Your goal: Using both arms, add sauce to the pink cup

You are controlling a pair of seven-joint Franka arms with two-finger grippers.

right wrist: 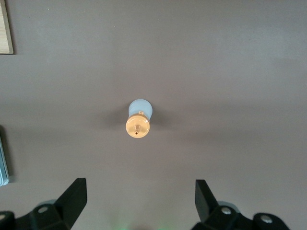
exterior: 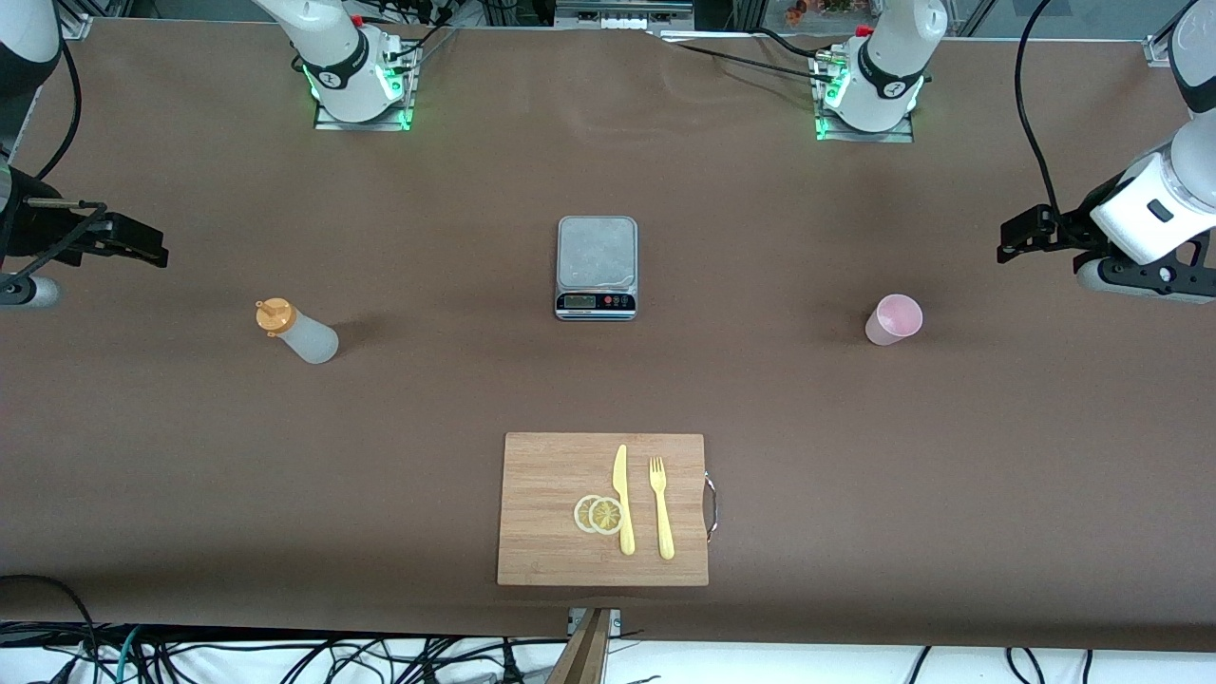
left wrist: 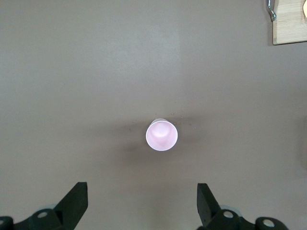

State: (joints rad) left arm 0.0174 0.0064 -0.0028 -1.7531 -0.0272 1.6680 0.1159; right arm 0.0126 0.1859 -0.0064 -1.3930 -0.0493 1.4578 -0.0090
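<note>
The sauce bottle (exterior: 296, 331), whitish with an orange nozzle cap, stands upright on the brown table toward the right arm's end. The right wrist view looks straight down on its cap (right wrist: 137, 126). The pink cup (exterior: 893, 319) stands upright toward the left arm's end and shows empty in the left wrist view (left wrist: 161, 135). My left gripper (left wrist: 142, 191) hangs high over the table beside the cup, open and empty; it shows at the edge of the front view (exterior: 1149, 277). My right gripper (right wrist: 141, 189) hangs high over the table beside the bottle, open and empty, mostly cut off in the front view (exterior: 19, 285).
A kitchen scale (exterior: 596, 266) sits mid-table between bottle and cup. A wooden cutting board (exterior: 541, 513) lies nearer the front camera, with a yellow knife (exterior: 622, 499), a yellow fork (exterior: 660, 508) and two lemon slices (exterior: 598, 514) on it.
</note>
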